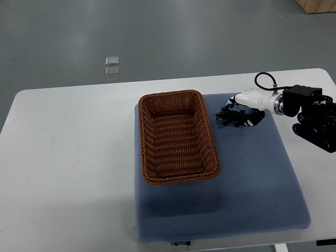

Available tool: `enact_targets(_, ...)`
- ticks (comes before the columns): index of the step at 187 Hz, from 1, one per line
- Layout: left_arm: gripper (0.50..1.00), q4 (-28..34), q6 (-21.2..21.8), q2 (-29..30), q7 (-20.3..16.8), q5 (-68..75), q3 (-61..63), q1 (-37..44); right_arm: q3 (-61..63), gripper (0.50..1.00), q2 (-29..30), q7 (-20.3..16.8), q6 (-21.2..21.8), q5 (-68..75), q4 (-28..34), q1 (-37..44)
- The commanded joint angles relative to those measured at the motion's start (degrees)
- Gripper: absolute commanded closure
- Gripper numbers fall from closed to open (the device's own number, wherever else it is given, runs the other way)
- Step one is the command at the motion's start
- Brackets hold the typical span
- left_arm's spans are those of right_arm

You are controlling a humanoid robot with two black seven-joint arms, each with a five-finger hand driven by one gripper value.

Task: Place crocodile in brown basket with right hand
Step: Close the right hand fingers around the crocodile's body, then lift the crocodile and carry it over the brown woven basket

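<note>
The task looks barely begun. The brown basket holds nothing that can be seen: its woven floor is bare from wall to wall, so the placing itself is not yet done.

The right hand is low over the blue mat that covers part of the white counter, its white forearm running back toward the right edge. Right at the hand, on the side away from the arm, a small dark spiky shape lies on the mat. It is most likely the crocodile, though it is dark and small and merges with the dark hand, so where one ends and the other starts is unclear. For the same reason I cannot tell whether the hand is open, closed, or already gripping the toy. It does appear to be touching it or just short of it.

The basket is just beyond the toy from the hand, on its left, near but not touching either of them. Its long side wall faces the hand.

Judging from this, the reach is roughly finished and the grasp is the step in hand. What is left is securing the toy, lifting it clear of the mat, carrying it a short way left over the near wall, and letting it go inside. The left hand does not show.
</note>
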Motion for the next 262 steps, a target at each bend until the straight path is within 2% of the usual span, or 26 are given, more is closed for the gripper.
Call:
enact_targets(1, 0.500, 0.0, 0.0, 0.0, 0.0, 0.0, 0.0, 0.0, 0.0, 0.775, 0.0, 0.0, 0.0, 0.0, -0.1, -0.1)
enact_targets(10, 0.500, 0.0, 0.0, 0.0, 0.0, 0.0, 0.0, 0.0, 0.0, 0.781, 0.0, 0.0, 0.0, 0.0, -0.1, -0.1)
enact_targets(38, 0.500, 0.0, 0.0, 0.0, 0.0, 0.0, 0.0, 0.0, 0.0, 0.842, 0.0, 0.0, -0.5, 0.0, -0.2, -0.1)
enact_targets(59, 0.500, 0.0, 0.0, 0.0, 0.0, 0.0, 0.0, 0.0, 0.0, 0.865, 0.0, 0.0, -1.4, 0.0, -0.3, -0.1)
enact_targets(88, 0.500, 0.1, 0.0, 0.0, 0.0, 0.0, 0.0, 0.0, 0.0, 0.946, 0.0, 0.0, -2.3, 0.0, -0.3, -0.1)
enact_targets(99, 0.500, 0.0, 0.0, 0.0, 0.0, 0.0, 0.0, 0.0, 0.0, 0.961, 0.0, 0.0, -2.7, 0.0, -0.3, -0.1)
enact_targets(107, 0.500, 0.0, 0.0, 0.0, 0.0, 0.0, 0.0, 0.0, 0.0, 1.000, 0.0, 0.0, -3.1, 0.0, -0.3, -0.2)
enact_targets(224, 0.500, 0.0, 0.0, 0.0, 0.1, 0.0, 0.0, 0.0, 0.9, 1.000, -0.9, 0.1, -6.2, 1.1, -0.2, -1.4)
enact_targets(262, 0.500, 0.0, 0.0, 0.0, 0.0, 0.0, 0.0, 0.0, 1.2, 1.000, -1.2, 0.4, -9.2, 2.5, 0.0, -1.5)
